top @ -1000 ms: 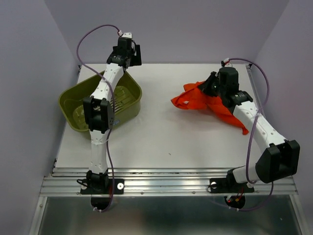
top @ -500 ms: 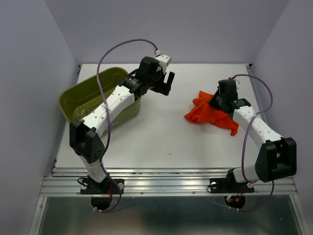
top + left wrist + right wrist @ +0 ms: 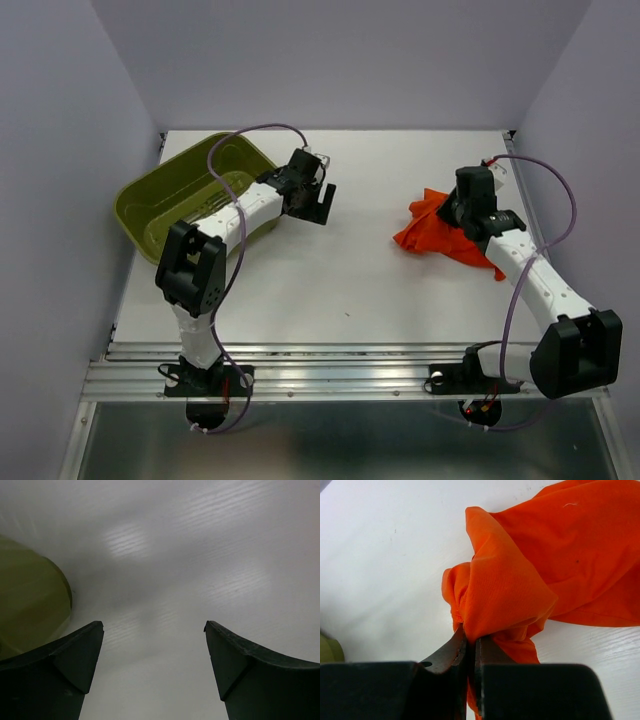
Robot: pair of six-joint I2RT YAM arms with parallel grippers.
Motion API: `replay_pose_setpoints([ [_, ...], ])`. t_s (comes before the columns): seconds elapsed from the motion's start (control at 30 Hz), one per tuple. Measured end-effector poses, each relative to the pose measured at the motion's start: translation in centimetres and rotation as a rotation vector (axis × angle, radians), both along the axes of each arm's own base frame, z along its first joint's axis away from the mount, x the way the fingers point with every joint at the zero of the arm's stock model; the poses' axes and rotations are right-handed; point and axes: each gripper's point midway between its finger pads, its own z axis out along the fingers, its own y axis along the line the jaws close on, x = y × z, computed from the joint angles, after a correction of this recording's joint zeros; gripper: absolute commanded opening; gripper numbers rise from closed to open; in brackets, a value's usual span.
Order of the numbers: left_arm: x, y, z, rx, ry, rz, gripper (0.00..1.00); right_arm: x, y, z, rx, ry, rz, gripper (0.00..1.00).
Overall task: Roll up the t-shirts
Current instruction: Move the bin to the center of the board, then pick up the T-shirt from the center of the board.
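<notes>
1. White tabletop (image 3: 350,280) inside a pale lilac booth. A green basket (image 3: 170,200) sits at far left, with nothing showing inside it.
2. The orange t-shirt (image 3: 440,235) lies bunched in a heap on the right half, toward the far side. It is not spread flat and no roll has begun.
3. Right jaws: together, clamped on a gathered fold of the t-shirt (image 3: 510,595). The rest of the cloth drapes onto the tabletop.
4. Left jaws: wide apart and holding nothing, over bare tabletop just beside the basket's right end.
5. Key relation: the t-shirt lies to the right of the left jaws, well apart, with bare tabletop between. The heap's long axis slants from far-left to near-right. The right arm (image 3: 530,275) is much the nearer.
6. Judgement: the cloth needs laying out flat first. The left arm (image 3: 250,205) would likely have to cross over for a second hold.
</notes>
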Motion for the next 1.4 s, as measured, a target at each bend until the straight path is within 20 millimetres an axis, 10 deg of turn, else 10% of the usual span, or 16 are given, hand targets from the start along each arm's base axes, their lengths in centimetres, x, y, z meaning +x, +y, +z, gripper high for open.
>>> replay_pose_setpoints([
  [0.2,6.5,3.6,-0.6,0.044,-0.034,0.159,0.94,-0.7,-1.5,0.4,-0.074,0.002,-0.033,0.30],
  [0.33,10.9,5.4,0.0,0.086,-0.077,0.228,0.94,-1.3,-2.8,0.5,-0.152,0.019,-0.045,0.76],
  [0.5,12.7,2.7,2.8,0.013,-0.128,0.187,0.94,-1.8,-3.1,-1.1,-0.195,0.091,-0.020,0.82],
  [0.83,5.4,-11.4,5.4,-0.234,-0.081,-0.141,0.94,-2.1,-1.6,-9.3,-0.207,0.361,0.094,0.67],
  [0.9,4.3,-12.2,5.2,-0.256,-0.059,-0.164,0.94,-2.1,-1.2,-11.0,-0.198,0.408,0.115,0.59],
  [1.0,3.9,-12.1,4.5,-0.267,-0.034,-0.153,0.94,-1.8,-0.4,-13.7,-0.174,0.471,0.144,0.15],
  [1.1,4.0,-11.4,3.8,-0.255,-0.023,-0.128,0.94,-1.3,0.5,-15.1,-0.148,0.509,0.175,0.01],
  [1.27,4.0,-8.8,4.7,-0.218,-0.055,-0.063,0.95,2.0,4.1,-11.7,-0.098,0.406,0.269,0.01],
  [1.4,4.7,-6.9,9.0,-0.233,-0.154,-0.015,0.96,5.8,9.8,-4.7,-0.047,0.211,0.415,0.01],
])
